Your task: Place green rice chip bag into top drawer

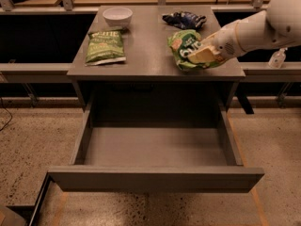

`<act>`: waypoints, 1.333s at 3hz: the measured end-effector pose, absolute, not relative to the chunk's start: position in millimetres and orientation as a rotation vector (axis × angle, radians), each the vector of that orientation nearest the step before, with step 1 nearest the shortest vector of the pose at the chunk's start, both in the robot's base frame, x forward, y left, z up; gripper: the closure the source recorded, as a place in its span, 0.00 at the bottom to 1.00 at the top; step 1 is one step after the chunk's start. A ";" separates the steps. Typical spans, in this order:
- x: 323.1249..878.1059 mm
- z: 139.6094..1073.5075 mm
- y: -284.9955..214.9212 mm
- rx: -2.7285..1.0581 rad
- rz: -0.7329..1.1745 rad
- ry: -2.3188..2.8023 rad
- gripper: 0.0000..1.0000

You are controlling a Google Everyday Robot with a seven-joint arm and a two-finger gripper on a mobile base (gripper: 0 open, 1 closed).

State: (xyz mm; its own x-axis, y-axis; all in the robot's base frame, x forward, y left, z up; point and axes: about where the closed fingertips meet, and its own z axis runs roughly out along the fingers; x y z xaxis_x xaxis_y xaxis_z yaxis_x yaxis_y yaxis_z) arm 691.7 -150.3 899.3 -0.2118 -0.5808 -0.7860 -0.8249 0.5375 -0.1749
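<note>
The bright green rice chip bag (184,51) with white lettering is at the front right of the grey table top, its right side raised and crumpled. My gripper (201,54) comes in from the right and is shut on the bag's right edge, its pale fingers (205,55) pressed into the foil. The top drawer (155,178) stands pulled fully out below the table, its grey front panel nearest the camera, and nothing lies inside it.
A duller olive-green bag (104,46) lies at the table's left. A white bowl (117,16) stands at the back left. A dark blue shiny bag (184,20) lies at the back right. My white arm (263,27) reaches in from the right.
</note>
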 end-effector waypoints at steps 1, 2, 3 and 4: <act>633.7 890.0 -183.6 -1.265 0.447 1.906 1.00; 636.4 888.0 -177.4 -1.270 0.452 1.909 1.00; 637.6 888.7 -168.2 -1.354 0.436 1.890 1.00; 608.8 870.5 -154.5 -1.480 0.498 1.855 1.00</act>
State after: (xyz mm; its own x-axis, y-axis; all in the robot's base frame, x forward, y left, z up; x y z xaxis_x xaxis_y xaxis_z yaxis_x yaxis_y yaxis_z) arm 608.8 -154.5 870.5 -0.1008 -0.6837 -0.7227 -0.9539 0.2729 -0.1251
